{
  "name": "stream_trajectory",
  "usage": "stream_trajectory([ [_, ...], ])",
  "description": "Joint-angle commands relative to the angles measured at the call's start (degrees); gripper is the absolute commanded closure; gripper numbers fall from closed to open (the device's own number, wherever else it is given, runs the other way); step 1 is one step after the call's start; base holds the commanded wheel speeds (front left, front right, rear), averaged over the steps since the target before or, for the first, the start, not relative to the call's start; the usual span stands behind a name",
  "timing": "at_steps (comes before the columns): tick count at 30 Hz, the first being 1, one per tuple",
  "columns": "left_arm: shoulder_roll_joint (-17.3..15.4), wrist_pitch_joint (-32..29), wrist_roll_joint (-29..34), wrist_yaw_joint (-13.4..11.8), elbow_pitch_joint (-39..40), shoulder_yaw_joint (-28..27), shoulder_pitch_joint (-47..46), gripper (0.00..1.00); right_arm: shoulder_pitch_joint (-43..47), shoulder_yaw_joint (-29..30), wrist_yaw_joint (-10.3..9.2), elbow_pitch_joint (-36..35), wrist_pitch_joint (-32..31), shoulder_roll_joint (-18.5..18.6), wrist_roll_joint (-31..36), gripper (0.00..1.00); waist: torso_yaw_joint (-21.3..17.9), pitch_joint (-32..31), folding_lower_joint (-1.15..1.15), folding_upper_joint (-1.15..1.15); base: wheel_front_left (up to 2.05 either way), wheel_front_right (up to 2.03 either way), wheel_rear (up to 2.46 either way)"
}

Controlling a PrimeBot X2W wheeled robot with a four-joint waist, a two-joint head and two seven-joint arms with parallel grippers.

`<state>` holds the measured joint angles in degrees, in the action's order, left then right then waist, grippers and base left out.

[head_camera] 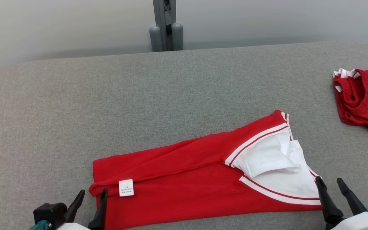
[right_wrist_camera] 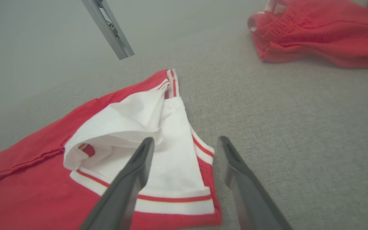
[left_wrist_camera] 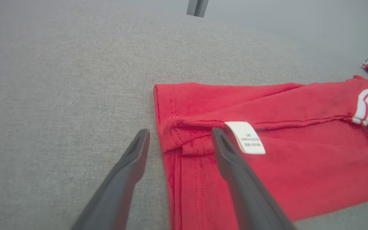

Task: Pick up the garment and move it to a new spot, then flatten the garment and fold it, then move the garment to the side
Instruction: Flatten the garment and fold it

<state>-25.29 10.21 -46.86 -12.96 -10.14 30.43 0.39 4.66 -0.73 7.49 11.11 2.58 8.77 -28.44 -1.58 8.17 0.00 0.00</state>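
Red garment (head_camera: 187, 179) lies folded on the grey table (head_camera: 107, 95). Left wrist cam: left gripper (left_wrist_camera: 180, 131) wide open astride the labelled hem (left_wrist_camera: 171, 140). Right wrist cam: right gripper (right_wrist_camera: 186, 140) likewise astride the white collar (right_wrist_camera: 177, 166), both empty.

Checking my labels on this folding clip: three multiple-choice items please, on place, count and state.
1. The white tag on the folded garment lies nearest: A the left gripper; B the white neck end; C the metal post.
2. Red garments on the grey surface: A one; B two; C three.
3. Left and right gripper fingers: A shut on cloth; B spread apart; C crossed.
1 A, tag beside its fingers; 2 B, a second garment lies far right; 3 B, gaps show in both wrist views.
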Motion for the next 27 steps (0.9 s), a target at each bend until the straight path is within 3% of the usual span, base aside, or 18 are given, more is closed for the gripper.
stream_trajectory([
  [1, -0.35, 0.59, 0.68, -0.74, 1.15, -0.39, 0.19, 0.00, 0.35, 0.83, 0.01, -1.22, -0.11, 0.55, 0.27, 0.00, -0.19, -0.82, 0.00, 0.00, 0.00, 0.00, 0.00],
  [14, 0.18, 0.69, 2.92, -3.27, 8.96, 0.38, -2.15, 0.00, -2.30, 3.96, 0.01, -7.02, -4.72, 1.73, 3.44, 0.00, 1.22, -4.63, 0.00, 0.00, 0.00, 0.00, 0.00],
  [27, 1.04, 1.38, 2.16, -4.86, 10.54, -0.79, -1.76, 0.00, -12.35, -0.24, 0.01, 4.19, -10.78, 3.20, 6.27, 0.00, 5.14, -5.60, 0.00, 0.00, 0.00, 0.00, 0.00],
])
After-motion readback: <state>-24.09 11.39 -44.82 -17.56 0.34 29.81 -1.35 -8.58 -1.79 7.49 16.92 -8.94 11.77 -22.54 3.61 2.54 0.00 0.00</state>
